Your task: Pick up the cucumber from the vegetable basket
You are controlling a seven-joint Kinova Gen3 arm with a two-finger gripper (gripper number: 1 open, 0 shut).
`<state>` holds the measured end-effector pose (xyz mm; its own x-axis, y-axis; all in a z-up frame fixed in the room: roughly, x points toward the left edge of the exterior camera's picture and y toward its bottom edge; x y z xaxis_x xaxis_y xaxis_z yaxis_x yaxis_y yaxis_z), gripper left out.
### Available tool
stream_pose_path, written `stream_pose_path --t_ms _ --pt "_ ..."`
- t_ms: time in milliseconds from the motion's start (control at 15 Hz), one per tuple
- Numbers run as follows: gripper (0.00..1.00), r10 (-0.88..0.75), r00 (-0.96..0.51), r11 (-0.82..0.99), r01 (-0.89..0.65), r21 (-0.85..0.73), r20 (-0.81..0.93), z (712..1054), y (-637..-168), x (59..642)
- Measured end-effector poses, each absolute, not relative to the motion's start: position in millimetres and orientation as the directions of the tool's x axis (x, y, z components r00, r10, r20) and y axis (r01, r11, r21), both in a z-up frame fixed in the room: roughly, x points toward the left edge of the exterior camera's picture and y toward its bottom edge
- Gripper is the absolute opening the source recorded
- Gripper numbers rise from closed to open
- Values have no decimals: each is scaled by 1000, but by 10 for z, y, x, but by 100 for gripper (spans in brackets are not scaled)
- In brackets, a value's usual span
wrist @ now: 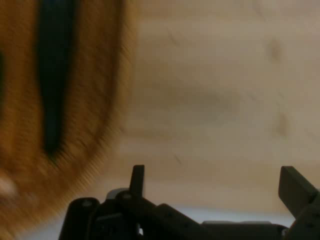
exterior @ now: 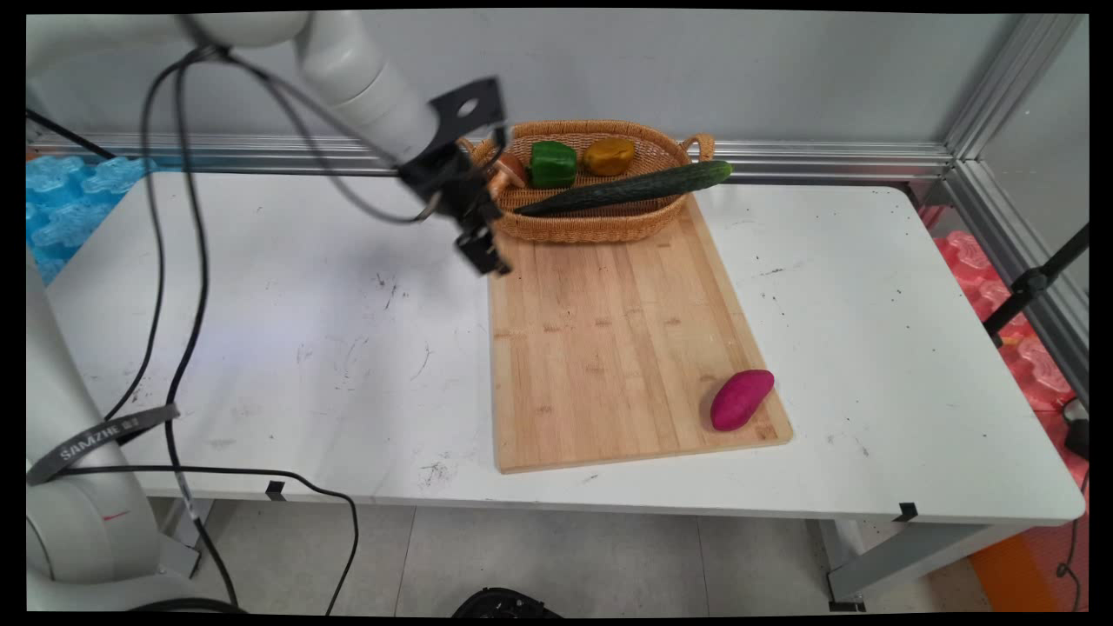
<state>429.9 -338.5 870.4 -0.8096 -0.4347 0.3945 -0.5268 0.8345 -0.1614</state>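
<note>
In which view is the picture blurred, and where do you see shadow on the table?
Hand view: smeared, the wicker basket and dark cucumber streaked at left, with the open gripper sharper below. Main view: sharp except for the blurred gripper; a soft grey shadow lies on the white table under the arm, left of the cutting board.

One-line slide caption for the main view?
Open gripper hovers empty over cutting board, beside wicker basket with cucumber.
</note>
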Motion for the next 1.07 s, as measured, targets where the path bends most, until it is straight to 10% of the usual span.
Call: stream_pose_path --t_ms 1067 --pt "100 -241 -825 892 -396 -217 511 8455 -5049 3965"
